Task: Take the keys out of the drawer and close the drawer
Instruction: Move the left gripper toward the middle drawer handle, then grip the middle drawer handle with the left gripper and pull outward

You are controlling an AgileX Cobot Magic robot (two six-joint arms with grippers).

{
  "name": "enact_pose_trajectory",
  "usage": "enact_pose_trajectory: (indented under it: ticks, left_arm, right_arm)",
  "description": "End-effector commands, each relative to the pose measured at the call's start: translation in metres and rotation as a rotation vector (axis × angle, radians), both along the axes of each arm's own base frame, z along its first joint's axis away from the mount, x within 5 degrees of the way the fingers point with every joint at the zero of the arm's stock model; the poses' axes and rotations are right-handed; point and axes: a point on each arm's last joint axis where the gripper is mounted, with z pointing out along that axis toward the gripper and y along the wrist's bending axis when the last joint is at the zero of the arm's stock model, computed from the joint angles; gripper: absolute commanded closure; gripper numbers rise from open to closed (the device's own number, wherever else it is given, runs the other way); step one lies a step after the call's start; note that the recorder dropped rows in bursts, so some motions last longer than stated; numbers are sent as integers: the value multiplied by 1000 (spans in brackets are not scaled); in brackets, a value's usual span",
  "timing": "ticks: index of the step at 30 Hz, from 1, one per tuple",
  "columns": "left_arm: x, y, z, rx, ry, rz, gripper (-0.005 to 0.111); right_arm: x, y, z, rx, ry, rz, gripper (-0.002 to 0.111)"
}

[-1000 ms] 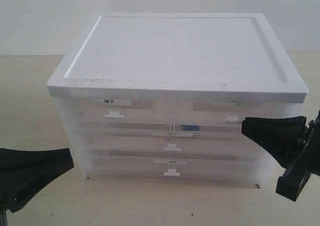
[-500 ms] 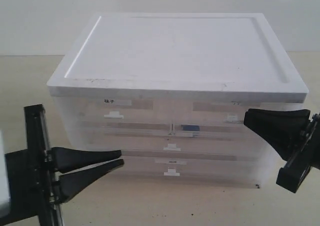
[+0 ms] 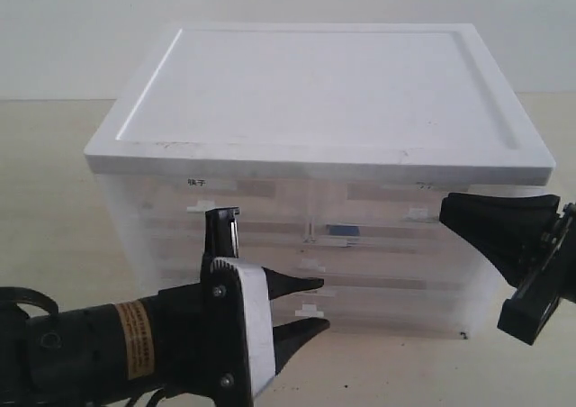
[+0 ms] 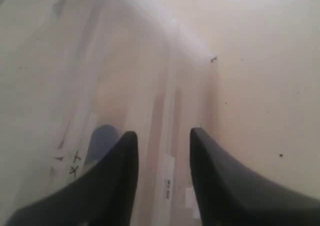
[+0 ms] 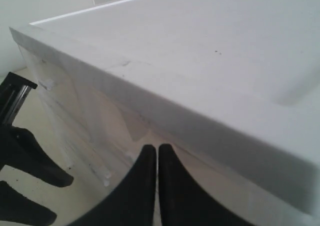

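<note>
Black left pincer (image 3: 312,305) spread, arm level, pointing at cabinet (image 3: 396,245) front | right pincer (image 5: 158,151) pressed together beside cabinet

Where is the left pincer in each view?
Exterior: left pincer low centre, open, before the cabinet front.
Left wrist: left pincer in the foreground, facing that front.
Right wrist: left pincer beyond the shut right pincer, beside the cabinet.
Shared landmark: cabinet front.
</note>
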Motion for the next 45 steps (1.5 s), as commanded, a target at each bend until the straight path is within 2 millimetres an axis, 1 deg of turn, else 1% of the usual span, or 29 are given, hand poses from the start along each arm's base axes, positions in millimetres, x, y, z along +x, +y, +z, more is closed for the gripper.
enact_pose_trajectory:
  ticks: [1,4,6,10,17,19,21,24,32,36,42,45]
  left_arm:
    - [1,-5,-2,46,-129,69,74]
    - [-2,-9,-9,94,-174,43,74]
    - [-1,-9,-12,97,-193,48,75]
    - [7,-8,-17,61,-213,136,75]
    - [9,-9,-23,69,-286,127,75]
    - [9,-9,-25,87,-295,120,78]
    - [9,-9,-27,108,-306,111,87]
    - [9,-8,-32,142,-323,101,102]
    - [10,-7,-34,154,-320,126,102]
    - [2,-11,-35,194,-341,124,102]
    - [-16,-16,-37,267,-364,190,102]
    - [-25,-19,-38,291,-385,173,102]
  right_arm:
    - [1,0,2,4,-17,5,108]
    - [1,0,2,4,-17,5,108]
    - [1,0,2,4,-17,5,108]
    - [1,0,2,1,-15,5,108]
    - [1,0,1,-7,-9,0,108]
    - [1,0,1,-7,-9,0,108]
    - [1,0,1,-6,-9,-2,108]
    - [1,0,1,-6,-9,-2,108]
    - [1,0,1,-3,-9,-6,108]
    - [2,-1,1,4,-9,-15,108]
    - [3,-2,2,11,-8,-32,108]
    - [4,-2,2,10,-6,-37,108]
